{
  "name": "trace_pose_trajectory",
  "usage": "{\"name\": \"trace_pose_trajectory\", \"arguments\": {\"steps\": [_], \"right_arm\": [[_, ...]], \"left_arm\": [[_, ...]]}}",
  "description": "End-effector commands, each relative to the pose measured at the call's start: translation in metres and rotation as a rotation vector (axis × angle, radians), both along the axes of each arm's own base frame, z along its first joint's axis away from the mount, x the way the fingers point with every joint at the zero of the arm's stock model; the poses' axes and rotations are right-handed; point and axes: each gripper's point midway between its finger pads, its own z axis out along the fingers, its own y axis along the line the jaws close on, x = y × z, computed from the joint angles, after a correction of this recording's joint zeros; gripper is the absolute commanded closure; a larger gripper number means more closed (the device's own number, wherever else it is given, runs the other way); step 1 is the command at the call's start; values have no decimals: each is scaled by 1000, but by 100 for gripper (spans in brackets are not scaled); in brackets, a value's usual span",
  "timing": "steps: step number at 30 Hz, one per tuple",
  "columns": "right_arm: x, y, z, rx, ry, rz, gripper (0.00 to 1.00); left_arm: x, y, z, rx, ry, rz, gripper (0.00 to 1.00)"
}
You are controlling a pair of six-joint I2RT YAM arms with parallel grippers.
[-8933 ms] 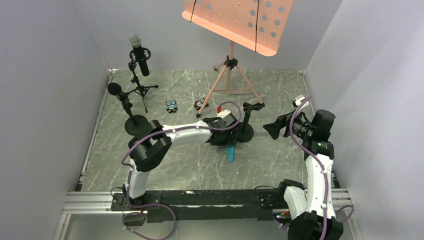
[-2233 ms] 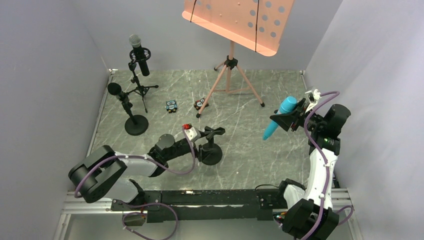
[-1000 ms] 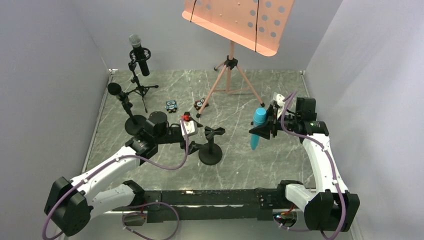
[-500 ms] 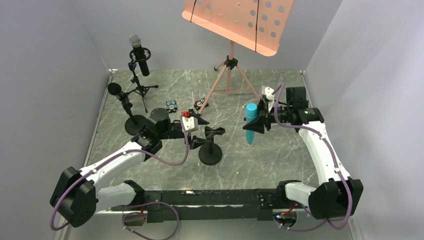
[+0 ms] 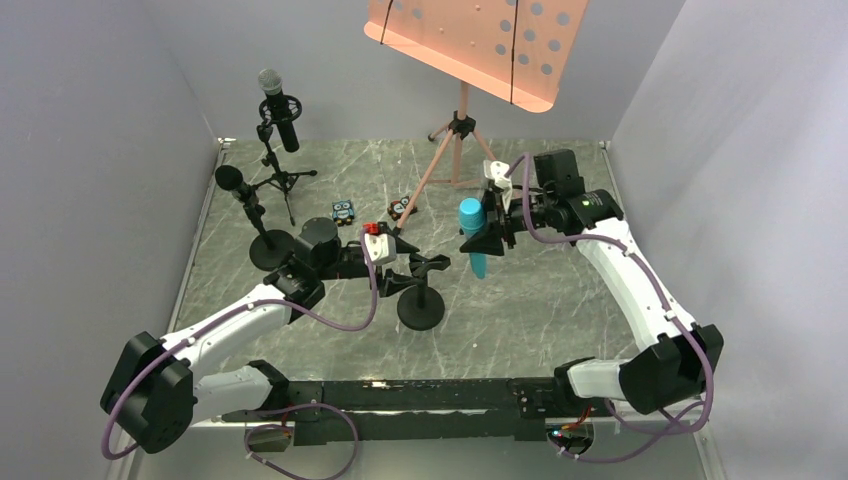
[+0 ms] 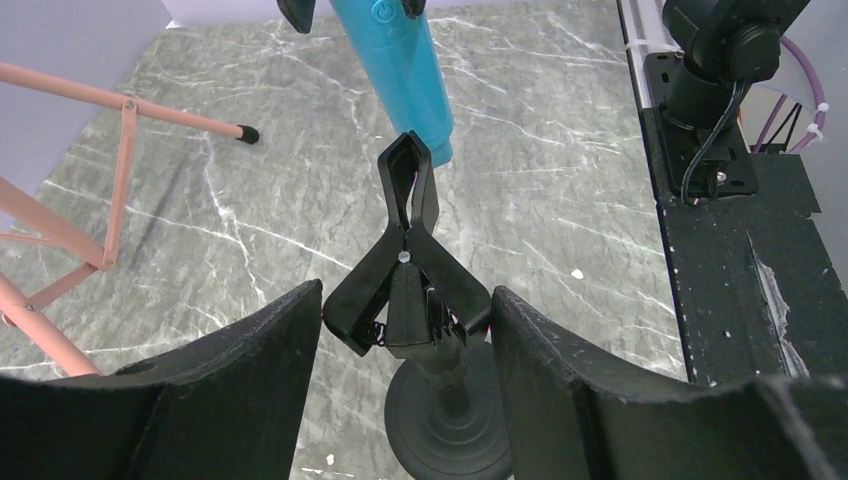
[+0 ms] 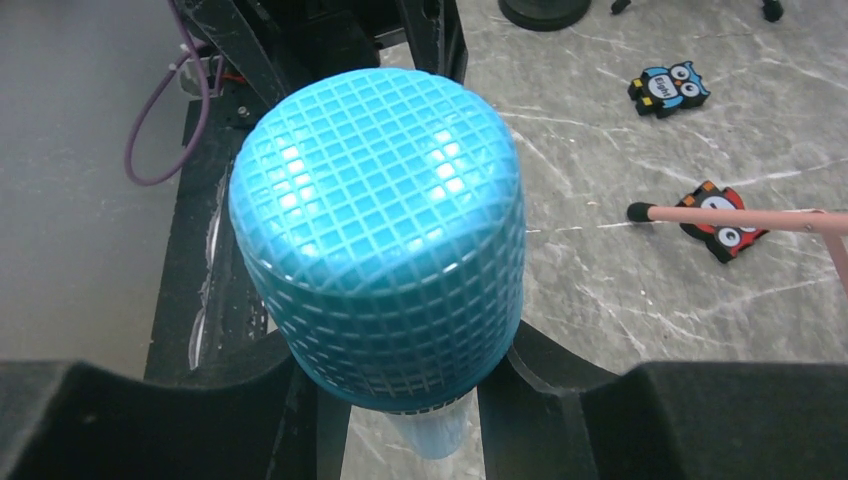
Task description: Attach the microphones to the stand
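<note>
The turquoise mic (image 5: 472, 236) hung upright in the air, head up and tail down, clamped just below the head by the right gripper (image 5: 488, 233), whose fingers closed on either side of its body. Its head (image 7: 380, 230) was a blunt, flat-topped dome of fine square mesh, all one bright turquoise, with glare on top. Below it the smooth plastic body (image 6: 405, 75) narrowed slightly toward the tail, with a small round button near the top edge of the left wrist view.

The mic was above the table (image 5: 540, 300), just to the right of the small black stand (image 5: 421, 310). In the left wrist view its tail lay just past the tip of the stand's clip (image 6: 408, 250); whether they touched could not be told.

The left gripper (image 5: 405, 263) was spread wide, a finger (image 6: 240, 400) on each side of the clip with next to no gap on either side.
</note>
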Motion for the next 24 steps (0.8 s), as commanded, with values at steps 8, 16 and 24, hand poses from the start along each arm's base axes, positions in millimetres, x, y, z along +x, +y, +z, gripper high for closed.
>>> {"name": "trace_pose_trajectory", "arguments": {"steps": [8,16,24], "right_arm": [[2,26,20,-3,-29,46,90],[-5,44,15,-24,-18,87,90],[-25,66,-2,-11,24,161,91]], "left_arm": [[-3,-3,3,-15,31,-27,84],[-7,-1,-1,-36,63,-20,86],[-9,0,1,-72,84,-2,86]]}}
